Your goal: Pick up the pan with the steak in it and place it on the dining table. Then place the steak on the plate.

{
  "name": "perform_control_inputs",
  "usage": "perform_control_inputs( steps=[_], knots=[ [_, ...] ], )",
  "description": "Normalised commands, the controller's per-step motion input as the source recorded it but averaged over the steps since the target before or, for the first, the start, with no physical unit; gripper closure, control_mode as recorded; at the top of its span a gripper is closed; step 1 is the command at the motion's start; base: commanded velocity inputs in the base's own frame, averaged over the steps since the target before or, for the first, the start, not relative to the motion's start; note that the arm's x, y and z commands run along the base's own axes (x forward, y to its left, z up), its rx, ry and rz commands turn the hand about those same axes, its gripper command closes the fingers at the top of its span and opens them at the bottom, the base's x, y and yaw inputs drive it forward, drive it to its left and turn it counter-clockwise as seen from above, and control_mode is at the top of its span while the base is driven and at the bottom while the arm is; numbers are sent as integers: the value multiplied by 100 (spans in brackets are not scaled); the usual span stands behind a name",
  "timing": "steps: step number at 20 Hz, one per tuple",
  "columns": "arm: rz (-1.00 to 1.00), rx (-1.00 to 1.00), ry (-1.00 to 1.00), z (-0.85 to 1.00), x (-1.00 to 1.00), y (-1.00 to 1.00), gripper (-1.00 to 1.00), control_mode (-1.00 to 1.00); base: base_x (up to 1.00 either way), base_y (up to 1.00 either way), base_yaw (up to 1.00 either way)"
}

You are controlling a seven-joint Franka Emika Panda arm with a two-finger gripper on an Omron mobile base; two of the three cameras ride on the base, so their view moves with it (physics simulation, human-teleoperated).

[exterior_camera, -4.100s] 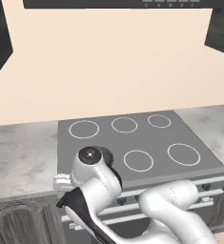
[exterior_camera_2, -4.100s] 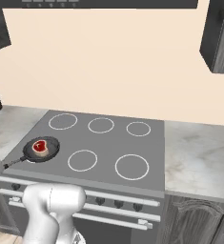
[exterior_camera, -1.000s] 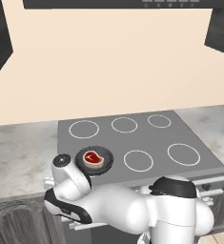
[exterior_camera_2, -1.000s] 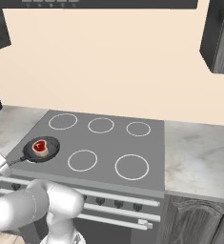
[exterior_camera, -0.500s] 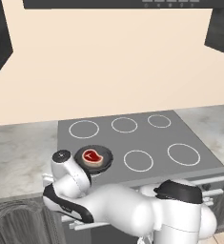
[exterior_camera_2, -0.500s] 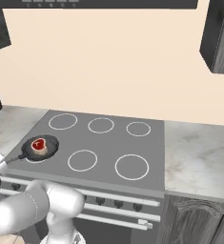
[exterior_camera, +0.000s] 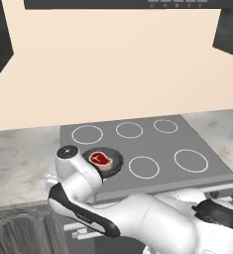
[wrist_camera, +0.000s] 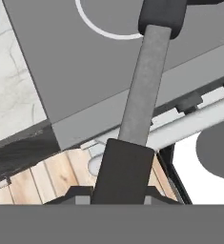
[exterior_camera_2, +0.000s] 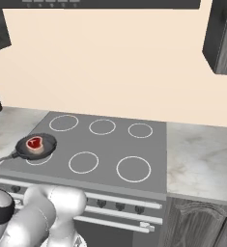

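Pan [exterior_camera: 106, 162] w/ steak [exterior_camera: 100, 158] is held just above near-left burner of stove [exterior_camera: 187, 144], handle [wrist_camera: 144, 86] sticking out over the near edge so it's reachable. Gripper [wrist_camera: 119, 190] jaws pinching the handle end, prob ready to carry twd dining table

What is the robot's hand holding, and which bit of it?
The gripper is shut on the pan, holding it by the outer end of its long handle.

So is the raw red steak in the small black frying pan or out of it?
In. The raw red steak lies inside the small black frying pan held just above the grey stove top.
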Motion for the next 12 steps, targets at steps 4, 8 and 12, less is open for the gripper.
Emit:
perform_control_inputs(
  steps=[4,8,12],
  knots=[
    [0,2,-4,41,-100,-50,100,-100,0,0,0],
    [0,6,-9,33,-100,-69,100,-100,0,0,0],
    [5,8,-7,22,-99,-74,100,-100,0,0,0]
  ],
)
